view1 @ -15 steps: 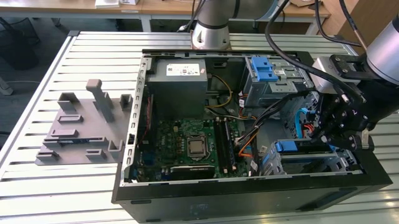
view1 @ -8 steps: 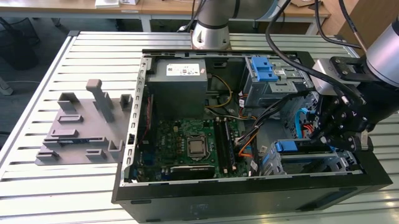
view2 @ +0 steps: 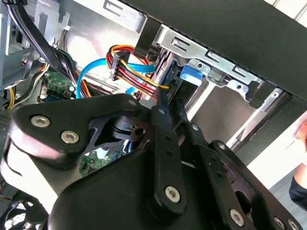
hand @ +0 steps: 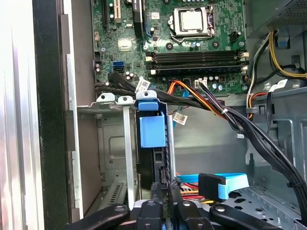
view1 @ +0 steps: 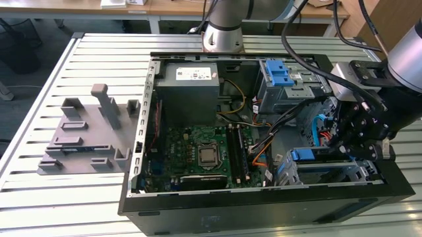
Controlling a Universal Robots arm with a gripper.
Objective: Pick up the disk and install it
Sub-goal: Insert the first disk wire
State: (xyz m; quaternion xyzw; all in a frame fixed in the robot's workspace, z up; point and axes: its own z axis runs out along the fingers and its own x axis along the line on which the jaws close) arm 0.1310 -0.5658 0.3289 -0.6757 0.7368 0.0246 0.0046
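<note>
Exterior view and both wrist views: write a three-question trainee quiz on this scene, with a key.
1. True or false: the grey fixture lies at the exterior view's right of the computer case.
2. In the exterior view, the hand is nearest: A) the power supply, B) the drive cage, C) the processor socket.
3. Fill in: in the first wrist view, the carrier tab of the disk is ___ in colour.
Key: 1 false, the grey fixture lies left of the computer case; 2 B; 3 blue.

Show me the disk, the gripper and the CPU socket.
disk (hand: pixel 152 132), first wrist view, blue carrier tab in the bay.
gripper (hand: pixel 165 196), first wrist view, between the fingertips at the disk's edge.
CPU socket (view1: pixel 207 153), exterior view, metal cover.
</note>
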